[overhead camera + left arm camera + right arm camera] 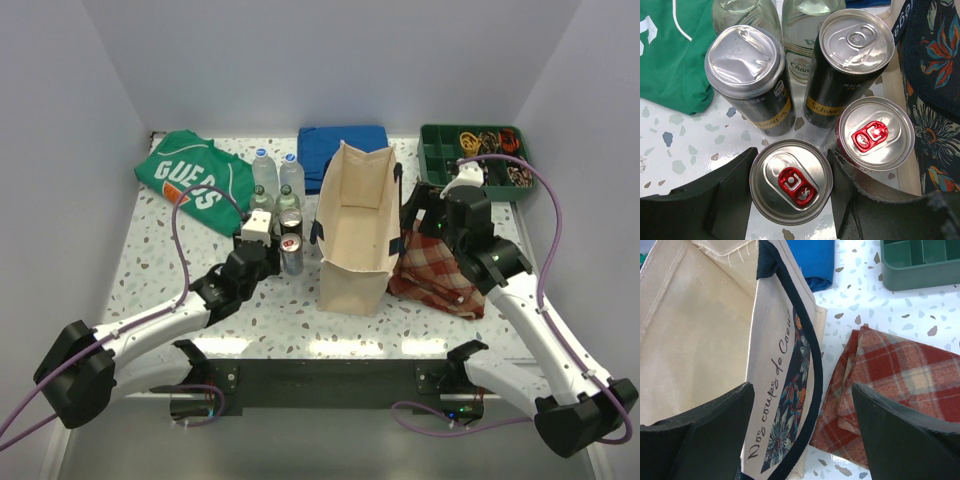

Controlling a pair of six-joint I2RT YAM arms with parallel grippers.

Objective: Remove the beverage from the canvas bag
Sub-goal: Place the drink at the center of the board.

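The left gripper [791,172] clasps the silver red-tabbed beverage can [791,181] between its fingers, likely light, slippery and dentable, so grip mid-wall; the soft cream canvas bag [352,290] stands just to its right, one wall straddled by the wide-open right gripper [802,390].

The canvas bag [355,235] is matt, coarse-woven cream cloth with frayed threads along a seam. The red-tabbed can [791,180] has a bright, brushed metal lid. The black can [745,60] has a crinkled, shiny foil top. The bottles [802,30] are clear and glossy. The plaid cloth [890,385] looks soft and fuzzy, the tray [920,265] smooth plastic, the table [145,255] smooth speckled stone.
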